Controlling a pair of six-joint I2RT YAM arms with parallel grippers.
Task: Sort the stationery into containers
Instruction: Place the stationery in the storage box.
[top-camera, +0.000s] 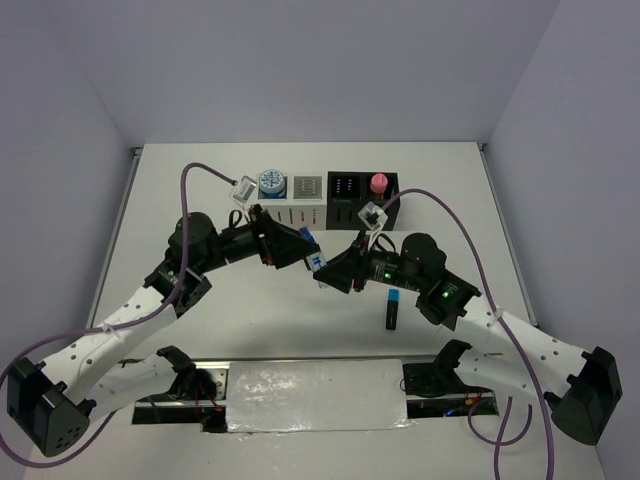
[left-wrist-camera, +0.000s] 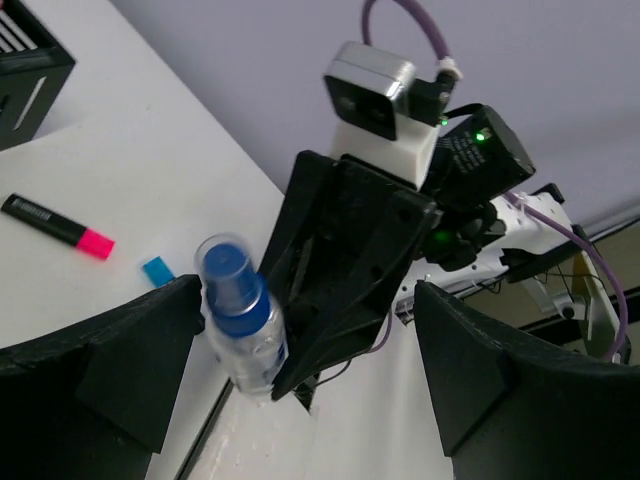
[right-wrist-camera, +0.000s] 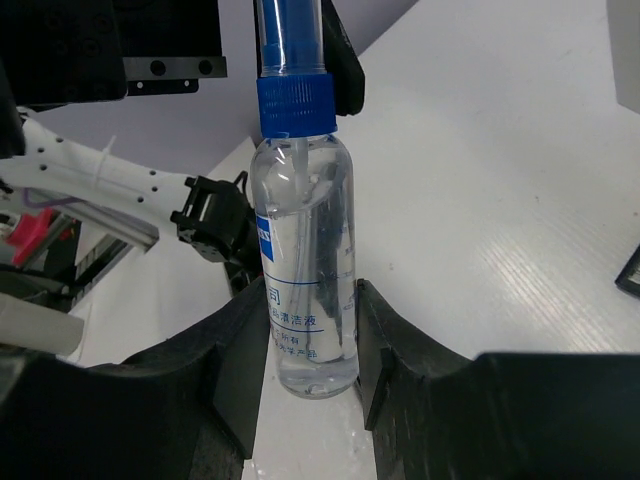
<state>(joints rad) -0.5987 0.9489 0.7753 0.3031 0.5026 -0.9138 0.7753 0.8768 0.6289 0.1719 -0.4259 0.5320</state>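
white organiser — disc in 9 o'clock compartment | black organiser — pink cylinder in 3 o'clock compartment | clear blue-capped tube clamped in right fingers | left fingers apart

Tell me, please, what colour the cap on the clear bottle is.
Blue; the cap on the clear bottle shows best in the right wrist view.
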